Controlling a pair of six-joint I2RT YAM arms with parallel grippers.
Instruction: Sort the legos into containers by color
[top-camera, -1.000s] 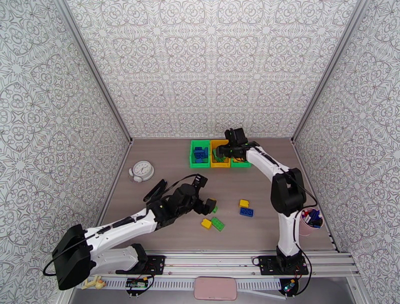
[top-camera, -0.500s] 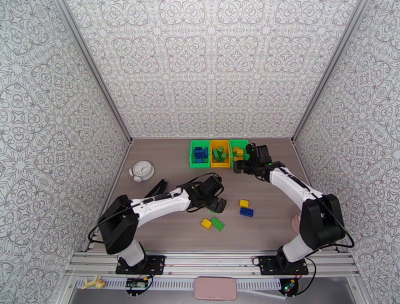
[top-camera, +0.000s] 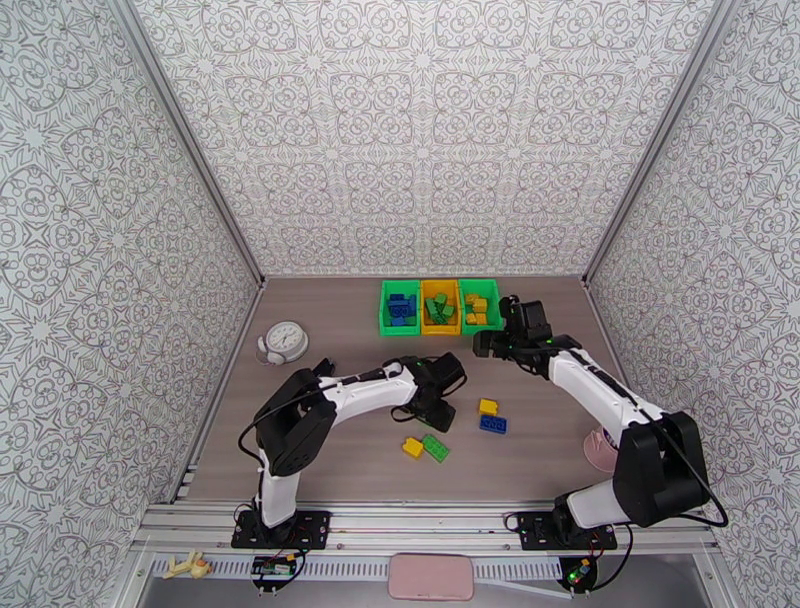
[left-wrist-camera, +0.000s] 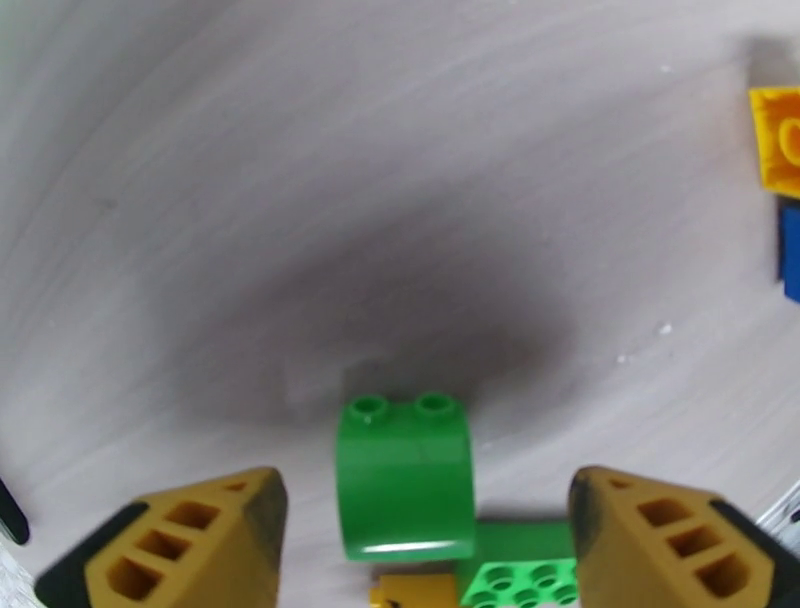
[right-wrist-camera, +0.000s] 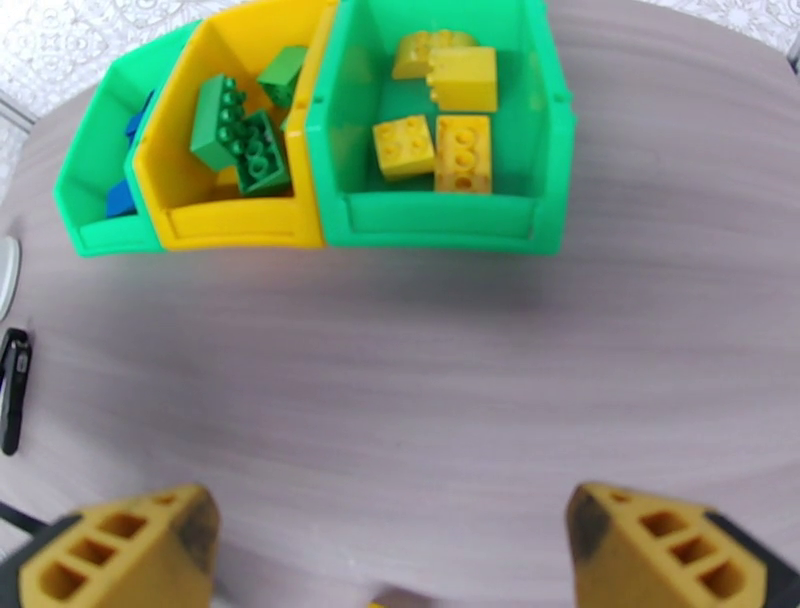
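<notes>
Three bins stand in a row at the back: a green bin (top-camera: 399, 329) with blue legos, a yellow bin (top-camera: 441, 330) with green legos (right-wrist-camera: 243, 140), and a green bin (right-wrist-camera: 440, 222) with yellow legos (right-wrist-camera: 438, 145). My right gripper (top-camera: 485, 345) hangs open and empty just in front of them. My left gripper (top-camera: 440, 405) is open and low over the table, with a green curved lego (left-wrist-camera: 405, 480) lying between its fingers (left-wrist-camera: 180, 540), untouched. Loose on the table are a yellow lego (top-camera: 488, 406), a blue lego (top-camera: 492, 424), another yellow lego (top-camera: 412, 447) and a green flat lego (top-camera: 434, 447).
A white round clock (top-camera: 285, 340) sits at the left, with a black object (top-camera: 318, 372) beside it. A pink cup (top-camera: 600, 452) stands at the right edge, partly behind the right arm. Patterned walls close in the table on three sides.
My right gripper has drawn back from over the bins and come toward the near side. My left arm has stretched rightward, bringing its gripper over the green curved lego.
</notes>
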